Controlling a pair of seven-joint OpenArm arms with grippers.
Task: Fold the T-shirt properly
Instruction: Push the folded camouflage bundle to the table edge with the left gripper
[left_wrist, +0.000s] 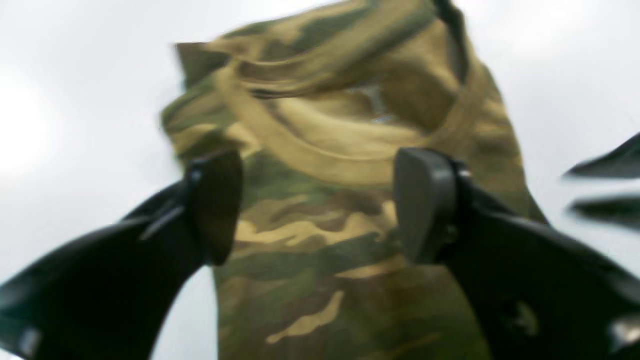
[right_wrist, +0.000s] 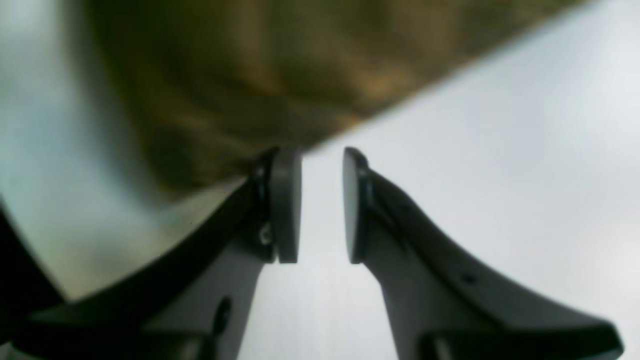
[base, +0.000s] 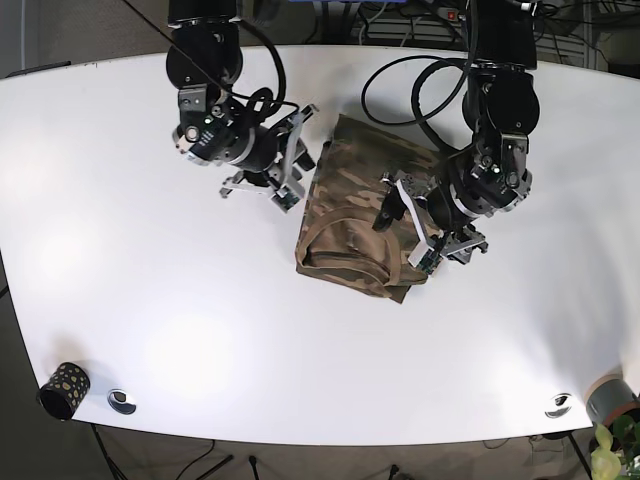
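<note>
Folded camouflage T-shirt (base: 360, 215) lying near the middle of the white table (base: 120, 250), toward its far edge, with the left gripper (left_wrist: 320, 205) spread wide above the collar and the right gripper (right_wrist: 322, 205) slightly parted, empty, beside the shirt's edge.
</note>
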